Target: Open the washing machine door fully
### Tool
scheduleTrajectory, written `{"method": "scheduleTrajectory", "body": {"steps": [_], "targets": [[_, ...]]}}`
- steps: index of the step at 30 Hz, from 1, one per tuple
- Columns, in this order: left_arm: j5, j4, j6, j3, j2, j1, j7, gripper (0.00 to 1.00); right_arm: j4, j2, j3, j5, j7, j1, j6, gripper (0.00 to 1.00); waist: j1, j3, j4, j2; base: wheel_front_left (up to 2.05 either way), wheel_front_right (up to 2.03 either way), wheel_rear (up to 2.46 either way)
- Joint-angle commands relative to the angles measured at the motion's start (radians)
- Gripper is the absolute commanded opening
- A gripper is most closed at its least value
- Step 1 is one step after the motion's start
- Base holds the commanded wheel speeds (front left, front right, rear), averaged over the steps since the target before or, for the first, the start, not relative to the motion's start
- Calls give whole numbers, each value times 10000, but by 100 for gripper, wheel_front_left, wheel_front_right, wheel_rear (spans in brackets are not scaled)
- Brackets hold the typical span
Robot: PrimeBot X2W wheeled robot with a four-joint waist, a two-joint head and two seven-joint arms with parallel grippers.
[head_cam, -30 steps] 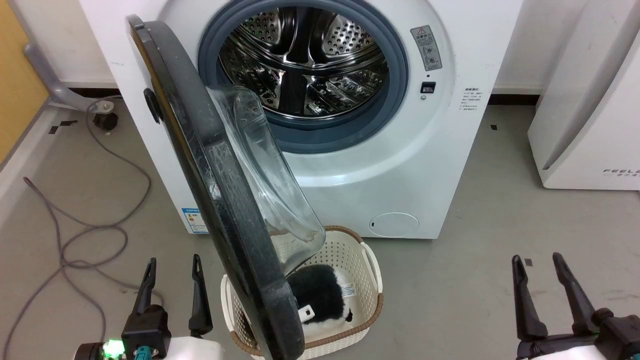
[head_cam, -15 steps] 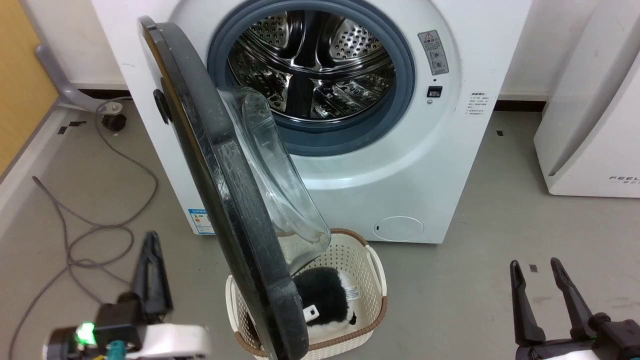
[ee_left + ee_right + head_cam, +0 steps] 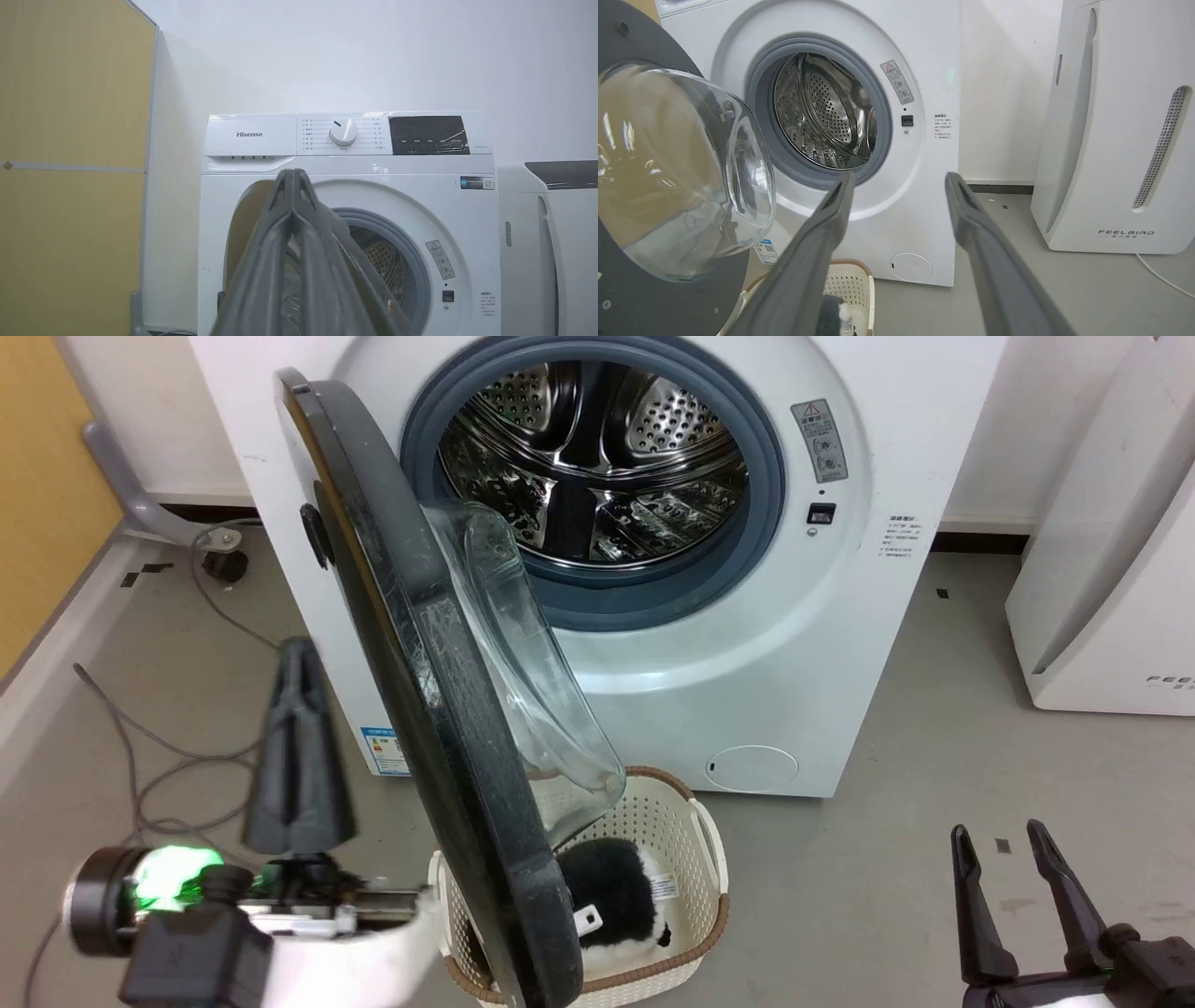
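The washing machine door stands part open. It is hinged at the left of the washing machine and is seen nearly edge-on, running from the upper left of the head view to bottom centre. Its clear glass bowl bulges toward the steel drum, whose mouth is exposed.

The door's lower edge overlaps a white laundry basket on the floor, which holds a black-and-white plush toy.

The left gripper is at left of centre, blurred, just left of the door's outer face, with a strip of washer front showing between them. Its fingers meet at the tips and hold nothing.

The right gripper sits at lower right, well apart from the door, with its fingers spread and empty.
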Motion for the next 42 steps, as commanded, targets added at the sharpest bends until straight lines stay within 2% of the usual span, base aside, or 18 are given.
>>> {"method": "scheduleTrajectory", "body": {"steps": [1, 11, 21, 33, 42], "targets": [[37, -160, -70, -152, -1, -149, -42, 0, -57, 46, 16, -27, -43, 186, 8, 100, 0, -6, 7, 0, 0, 0, 0], [214, -758, -650, -2044, -31, -190, -42, 0, -118, 47, -56, -70, -43, 201, 8, 100, 0, -39, 94, 0, 0, 0, 0], [401, -136, -1119, -4096, 23, 535, -42, 0, -88, 47, -28, -20, -43, 161, 8, 100, 0, -1, 246, 0, 0, 0, 0], [299, 1128, -1263, -4738, 145, 939, -42, 0, -34, 47, -34, -110, -43, 63, 8, 100, 0, 122, 309, 0, 0, 0, 0], [209, 2480, -1201, -4777, 247, 1080, -42, 0, 45, 47, -111, -193, -43, 61, 8, 100, 0, 259, 257, 0, 0, 0, 0]]}}
